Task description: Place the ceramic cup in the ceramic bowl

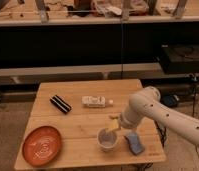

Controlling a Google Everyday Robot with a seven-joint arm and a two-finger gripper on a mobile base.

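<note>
The ceramic bowl (42, 145) sits near left on the tabletop (83, 125), well apart from the ceramic cup (107, 140), which stands beside a blue sponge (135, 143). The gripper (113, 126) hangs at the cup's far rim; whether it grasps anything I cannot tell. Farther lie a black bar (60, 104) and a white bottle (95, 101).

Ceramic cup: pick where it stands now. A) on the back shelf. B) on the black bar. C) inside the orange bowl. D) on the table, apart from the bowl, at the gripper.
D: the ceramic cup stands on the wooden table, apart from the ceramic bowl, with the gripper at its rim.
</note>
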